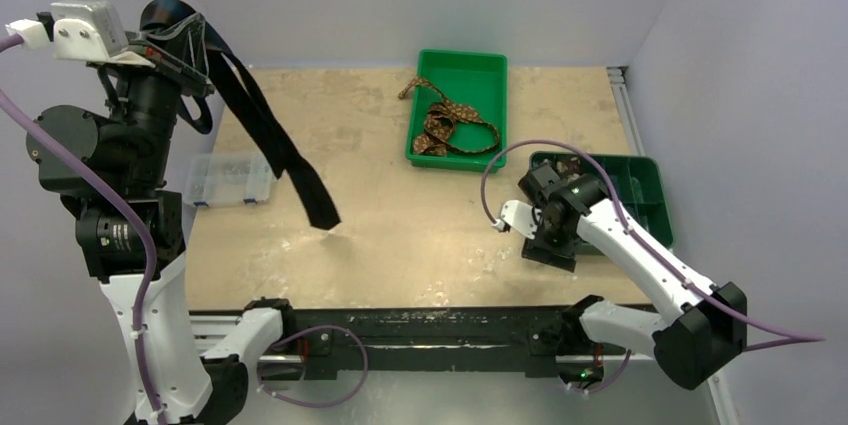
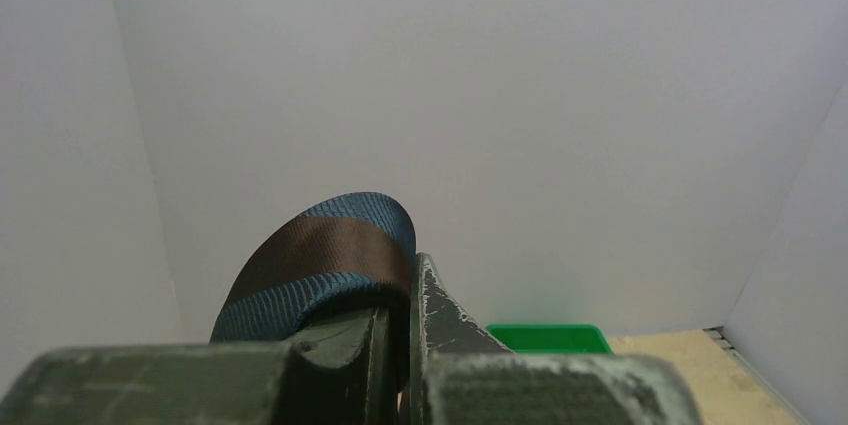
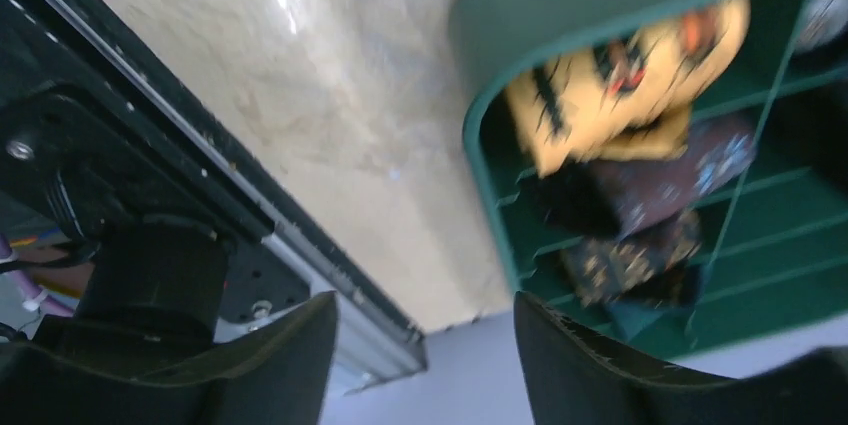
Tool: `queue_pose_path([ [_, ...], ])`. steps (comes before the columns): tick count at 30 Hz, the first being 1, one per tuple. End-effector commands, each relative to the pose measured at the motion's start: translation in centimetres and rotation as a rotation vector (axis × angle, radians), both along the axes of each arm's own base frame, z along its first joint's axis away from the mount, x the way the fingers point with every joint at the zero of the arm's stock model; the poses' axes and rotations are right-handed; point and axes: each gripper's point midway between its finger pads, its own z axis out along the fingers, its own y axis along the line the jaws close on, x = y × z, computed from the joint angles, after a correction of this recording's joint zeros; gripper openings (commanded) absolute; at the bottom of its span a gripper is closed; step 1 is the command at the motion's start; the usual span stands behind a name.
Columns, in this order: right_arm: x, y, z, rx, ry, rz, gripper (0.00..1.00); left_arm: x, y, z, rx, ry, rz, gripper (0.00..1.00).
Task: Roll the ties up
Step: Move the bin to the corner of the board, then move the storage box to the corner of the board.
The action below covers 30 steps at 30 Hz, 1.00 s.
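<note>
My left gripper (image 1: 190, 35) is raised high at the far left and is shut on the dark navy tie (image 1: 270, 130), which hangs down in a long strip with its wide end just above the table. In the left wrist view the tie (image 2: 320, 260) loops over the shut jaws, blue with a brown stripe. The brown patterned tie (image 1: 450, 125) lies loose in the bright green tray (image 1: 480, 70). My right gripper (image 1: 550, 250) is open and empty by the left edge of the dark green divided tray (image 1: 650, 195). Rolled ties (image 3: 640, 185) sit in its compartments.
A clear plastic box (image 1: 228, 180) sits at the table's left edge. The black front rail (image 1: 420, 330) runs along the near edge. White walls close in at the back and both sides.
</note>
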Motion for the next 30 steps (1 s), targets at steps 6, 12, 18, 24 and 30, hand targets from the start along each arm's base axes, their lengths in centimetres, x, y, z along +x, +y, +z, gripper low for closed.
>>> queue_pose_path([
  [6,-4.2,-7.2,-0.8,-0.364,-0.010,-0.241,0.28,-0.7,-0.4,1.4,-0.004,-0.063,-0.026,0.00],
  [12,-8.6,-10.2,-4.5,-0.478,0.106,-0.203,0.28,-1.0,-0.1,1.9,0.021,-0.083,-0.004,0.00],
  [18,-5.0,-10.5,-6.0,-0.502,-0.036,-0.136,0.34,-0.1,-0.7,0.7,0.013,-0.047,-0.044,0.00],
  [24,2.0,-8.5,-6.5,-0.412,-0.099,-0.203,0.32,1.2,-1.7,-0.1,0.004,-0.004,-0.105,0.00],
  [30,11.0,-9.6,-6.0,-0.387,-0.226,-0.227,0.30,2.4,-2.0,-0.3,0.000,0.025,-0.129,0.00],
])
